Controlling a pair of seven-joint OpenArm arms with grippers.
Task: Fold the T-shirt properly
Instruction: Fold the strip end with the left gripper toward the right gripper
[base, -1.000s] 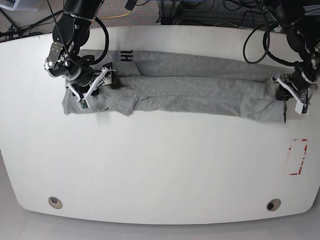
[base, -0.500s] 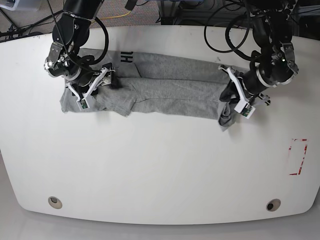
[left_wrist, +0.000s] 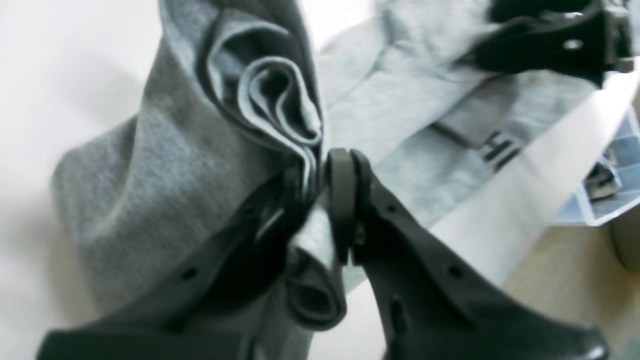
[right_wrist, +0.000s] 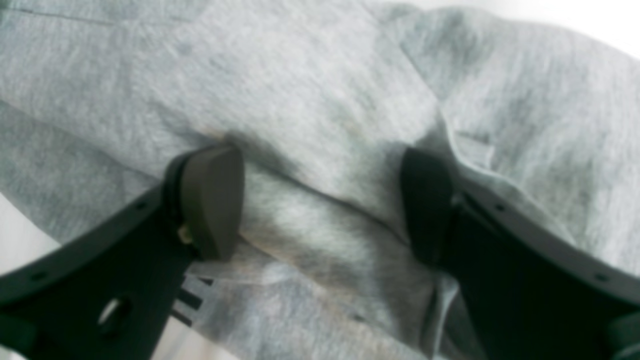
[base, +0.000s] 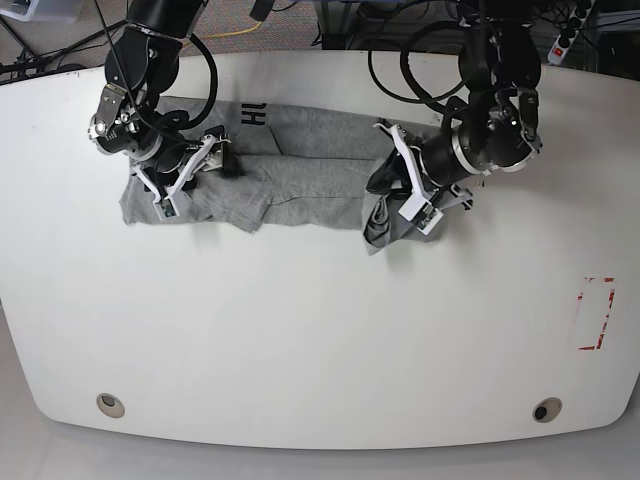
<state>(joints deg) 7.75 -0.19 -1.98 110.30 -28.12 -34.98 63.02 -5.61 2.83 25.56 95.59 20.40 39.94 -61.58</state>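
The grey T-shirt (base: 310, 175) lies as a long folded strip across the far part of the white table (base: 320, 330), with black lettering (base: 252, 115) at its far left. My left gripper (base: 395, 205) is shut on the strip's bunched right end and holds it lifted over the middle of the strip. In the left wrist view the fingertips (left_wrist: 342, 175) pinch several layered folds of the T-shirt (left_wrist: 165, 150). My right gripper (base: 185, 180) stands open on the left end. In the right wrist view its pads (right_wrist: 210, 200) rest wide apart on the T-shirt (right_wrist: 320, 100).
A red tape rectangle (base: 597, 313) marks the table near its right edge. Two round holes (base: 111, 405) (base: 547, 409) sit near the front edge. Cables hang behind the table. A clear plastic box (left_wrist: 610, 175) stands on the floor beyond it.
My left gripper has carried the shirt's right end leftward, from the table's far right to above the middle of the strip. The right gripper has stayed in place, open.
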